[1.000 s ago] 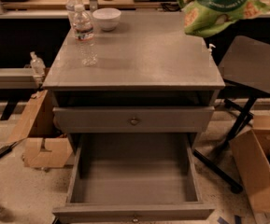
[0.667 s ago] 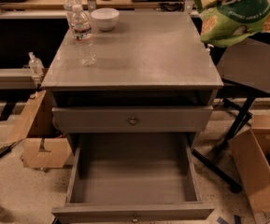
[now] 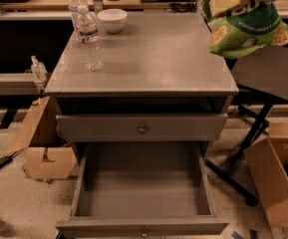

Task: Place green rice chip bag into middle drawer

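The green rice chip bag [image 3: 248,31] hangs in the air past the cabinet's right rear corner, above a dark side table. My gripper [image 3: 231,0] is at the top right edge of the view, shut on the bag's top; its white wrist is partly cut off by the frame. The middle drawer [image 3: 143,226] is pulled fully open at the bottom of the view, with its grey inside bare. It lies well below and to the left of the bag. The like drawer above it [image 3: 142,128] is closed.
Two water bottles [image 3: 88,36] and a white bowl [image 3: 112,20] stand on the cabinet top [image 3: 153,59] at the rear left. A dark side table [image 3: 275,76] with black legs stands to the right. Cardboard boxes lie on the floor left [image 3: 44,156] and right [image 3: 275,183].
My gripper has carried the bag to the right and slightly down, from over the cabinet's rear right corner to beyond its right edge. The drawers have not moved.
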{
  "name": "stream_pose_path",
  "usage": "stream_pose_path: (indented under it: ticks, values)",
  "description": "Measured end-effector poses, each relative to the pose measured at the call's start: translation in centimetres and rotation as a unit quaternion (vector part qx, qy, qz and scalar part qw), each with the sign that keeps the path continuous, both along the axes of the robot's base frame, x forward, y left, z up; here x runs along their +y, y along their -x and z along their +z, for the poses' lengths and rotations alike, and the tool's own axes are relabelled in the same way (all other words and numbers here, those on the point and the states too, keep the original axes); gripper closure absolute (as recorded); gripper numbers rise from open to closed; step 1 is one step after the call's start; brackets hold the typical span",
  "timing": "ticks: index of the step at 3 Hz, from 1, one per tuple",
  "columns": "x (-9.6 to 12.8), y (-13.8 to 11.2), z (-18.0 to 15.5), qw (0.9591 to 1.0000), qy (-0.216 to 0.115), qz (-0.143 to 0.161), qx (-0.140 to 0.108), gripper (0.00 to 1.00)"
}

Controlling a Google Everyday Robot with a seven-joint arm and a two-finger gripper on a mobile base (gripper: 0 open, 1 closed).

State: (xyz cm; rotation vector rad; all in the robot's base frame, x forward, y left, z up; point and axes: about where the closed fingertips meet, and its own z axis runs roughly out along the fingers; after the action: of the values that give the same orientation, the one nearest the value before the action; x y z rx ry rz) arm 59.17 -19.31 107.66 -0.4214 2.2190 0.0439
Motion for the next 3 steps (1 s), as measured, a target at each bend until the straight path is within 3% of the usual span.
stream_pose_path:
  ticks: [1, 2, 3]
  values:
    - [-0.7, 2.8, -1.9, 0.9966, -0.078, -0.025, -0.008, 1.0]
    - [-3.1, 6.8, -4.4, 0.9888, -0.136, -0.053, -0.032, 1.0]
    - [-5.3, 7.7, -11.9, 0.9826, -0.168, -0.077, -0.023, 1.0]
